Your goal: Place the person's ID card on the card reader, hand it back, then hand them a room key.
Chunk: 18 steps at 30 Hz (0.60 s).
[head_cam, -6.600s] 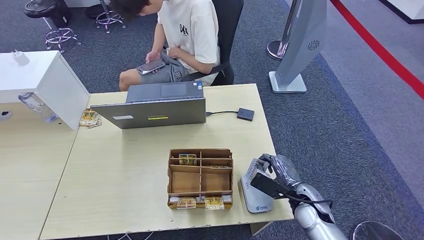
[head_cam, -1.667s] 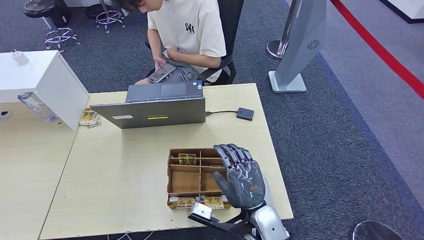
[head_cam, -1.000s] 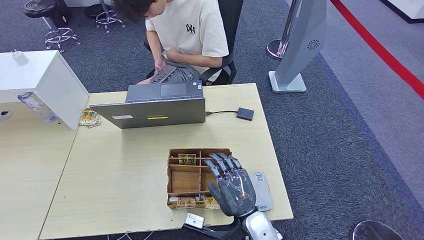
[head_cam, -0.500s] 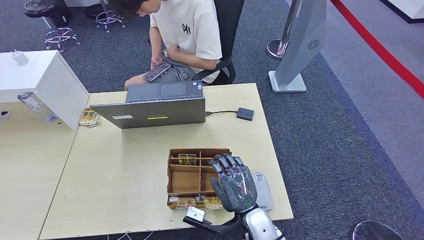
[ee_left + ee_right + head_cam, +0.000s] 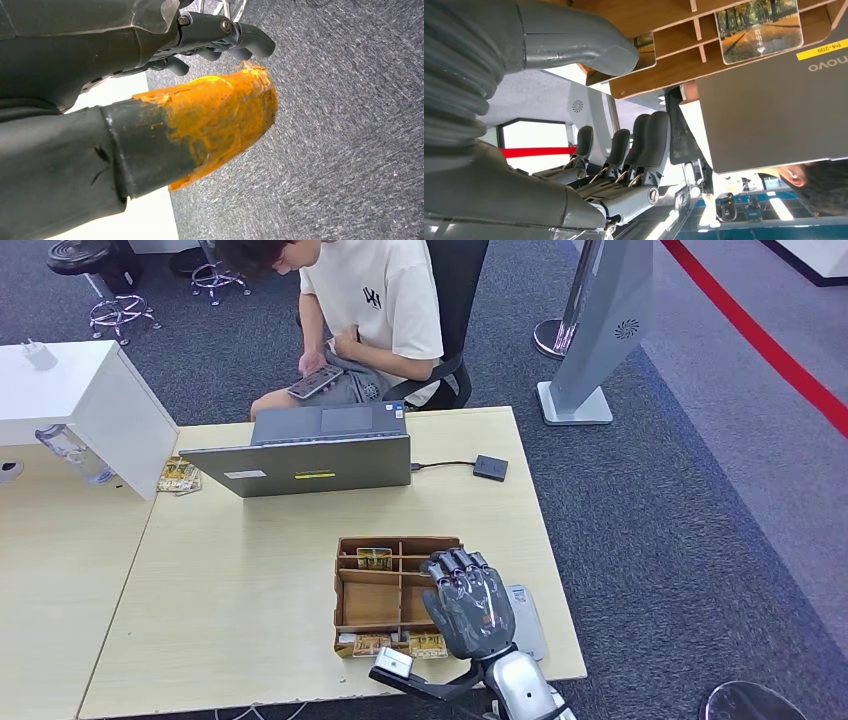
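From the head view, the right hand [image 5: 470, 604] hovers over the right end of the wooden tray [image 5: 370, 602], fingers half bent, holding nothing. Just right of the tray, partly under that hand, lies the grey card reader [image 5: 528, 621] on the table [image 5: 240, 570]. Key cards [image 5: 375, 558] sit in the tray's far compartment and along its near edge. Beyond the tray stands a laptop [image 5: 310, 462], and behind it a person [image 5: 370, 310] sits holding a phone. In the left wrist view, the left hand [image 5: 210, 45] hangs above grey carpet, fingers extended, nothing visible in them. In the right wrist view, the right hand's fingers [image 5: 644, 140] are half bent, below the tray [image 5: 684, 45] with its cards, next to the laptop [image 5: 769, 110]. I cannot tell where the ID card is.
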Tool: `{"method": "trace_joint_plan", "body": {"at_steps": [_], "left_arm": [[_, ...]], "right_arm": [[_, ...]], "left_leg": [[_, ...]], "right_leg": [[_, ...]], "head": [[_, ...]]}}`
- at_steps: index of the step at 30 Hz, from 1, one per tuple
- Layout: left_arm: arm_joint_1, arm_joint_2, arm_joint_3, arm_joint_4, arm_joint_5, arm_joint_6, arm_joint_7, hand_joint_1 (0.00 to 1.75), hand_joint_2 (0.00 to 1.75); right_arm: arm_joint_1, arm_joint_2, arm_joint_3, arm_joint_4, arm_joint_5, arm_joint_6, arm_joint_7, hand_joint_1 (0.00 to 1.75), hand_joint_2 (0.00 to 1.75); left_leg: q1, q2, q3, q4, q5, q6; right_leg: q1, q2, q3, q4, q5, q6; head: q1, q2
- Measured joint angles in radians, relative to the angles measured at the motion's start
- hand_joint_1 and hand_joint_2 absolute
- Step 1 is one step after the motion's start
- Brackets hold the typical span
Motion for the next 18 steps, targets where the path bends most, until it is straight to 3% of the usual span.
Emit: {"method": "trace_joint_plan", "body": {"at_steps": [6,11,18], "left_arm": [[0.0,0.0,0.002,0.0,-0.001,0.0,0.0,0.0,0.0],[0.0,0.0,0.002,0.0,-0.002,0.0,0.0,0.0,0.0],[0.0,0.0,0.003,0.0,-0.005,0.0,0.0,0.0,0.0]], "right_arm": [[0.0,0.0,-0.004,0.01,-0.002,0.0,-0.003,0.97,1.75],[-0.001,0.0,-0.01,0.018,-0.008,0.0,-0.008,0.88,1.75],[-0.01,0.0,-0.033,0.027,-0.017,0.0,-0.03,0.91,1.75]], "left_leg": [[0.0,0.0,0.0,0.0,0.0,0.0],[0.0,0.0,0.0,0.0,0.0,0.0],[0.0,0.0,0.0,0.0,0.0,0.0]], "right_leg": [[0.0,0.0,0.0,0.0,0.0,0.0],[0.0,0.0,0.0,0.0,0.0,0.0],[0.0,0.0,0.0,0.0,0.0,0.0]], "head": [[0.0,0.0],[0.0,0.0],[0.0,0.0]]}}
